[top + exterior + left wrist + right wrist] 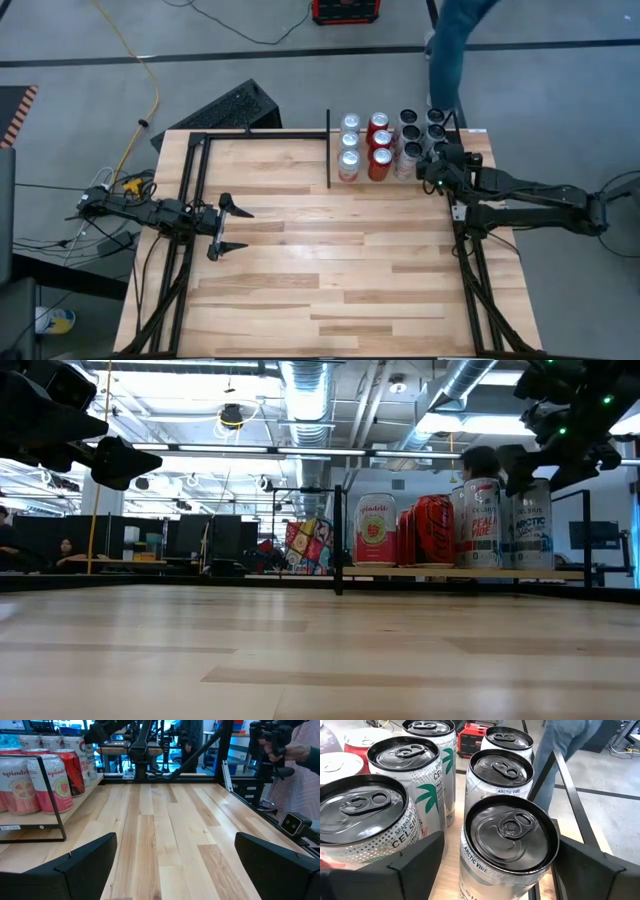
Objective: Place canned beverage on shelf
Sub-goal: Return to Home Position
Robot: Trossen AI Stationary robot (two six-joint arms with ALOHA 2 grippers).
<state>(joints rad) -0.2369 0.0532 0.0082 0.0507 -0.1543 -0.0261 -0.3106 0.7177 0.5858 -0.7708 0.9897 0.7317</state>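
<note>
Right gripper (499, 841) gapes wide over twelve cans (379, 160) on the shelf (265, 160) (four rows of three); left gripper (248, 229) likewise, well apart.

Upper right in the high view, the right claw (436, 170) covers the nearest dark-topped cans (410, 132), leaving their count unclear. At the top edge a person (455, 40) is cut off, only legs showing.
</note>
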